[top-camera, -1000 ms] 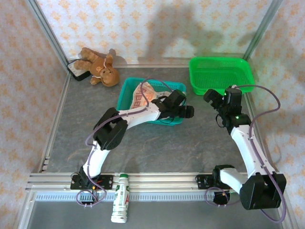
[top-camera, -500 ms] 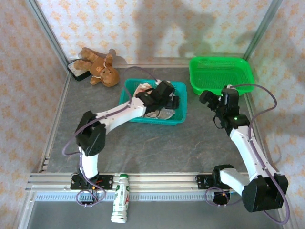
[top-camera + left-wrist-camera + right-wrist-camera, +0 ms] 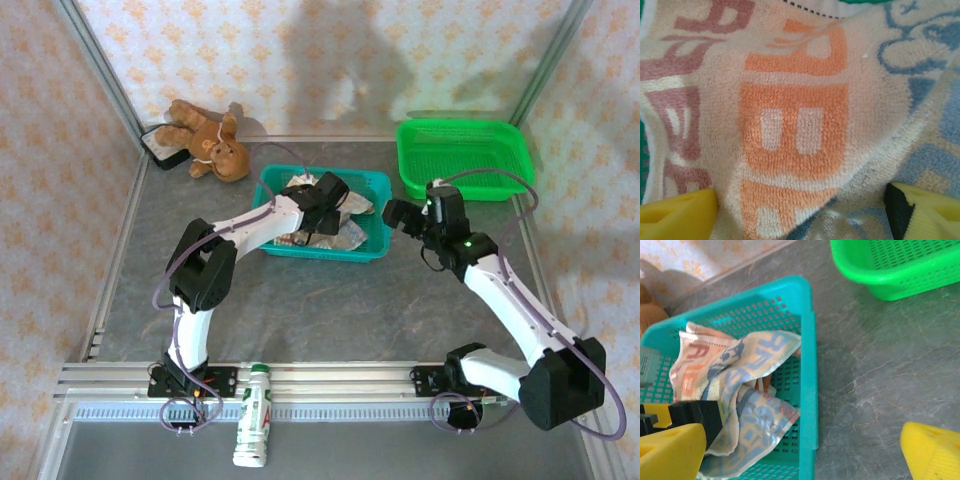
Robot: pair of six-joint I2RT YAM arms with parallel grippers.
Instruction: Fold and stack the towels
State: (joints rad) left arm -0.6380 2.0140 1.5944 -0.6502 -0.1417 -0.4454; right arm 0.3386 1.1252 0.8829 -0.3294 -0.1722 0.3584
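Note:
Several crumpled towels (image 3: 347, 232) lie heaped in a teal basket (image 3: 322, 256) at mid-table. They are cream with orange-red and blue lettering (image 3: 740, 385). My left gripper (image 3: 325, 194) is down inside the basket, open, its yellow fingertips (image 3: 675, 215) spread wide over a cream towel (image 3: 790, 115) with orange letters. The cloth lies right under the open jaws. My right gripper (image 3: 400, 214) hovers open just off the basket's right rim (image 3: 807, 340), with one yellow finger (image 3: 932, 452) over bare table and nothing between the fingers.
A green basket (image 3: 410, 160) stands at the back right, also seen as the green basket (image 3: 890, 265) in the right wrist view. A brown teddy bear (image 3: 210, 145) lies at the back left on a dark pad. A white bottle (image 3: 255, 430) lies by the near rail.
My left gripper has swung from the basket's right front corner left over the towel heap. My right gripper has moved left, closer to the basket's right rim.

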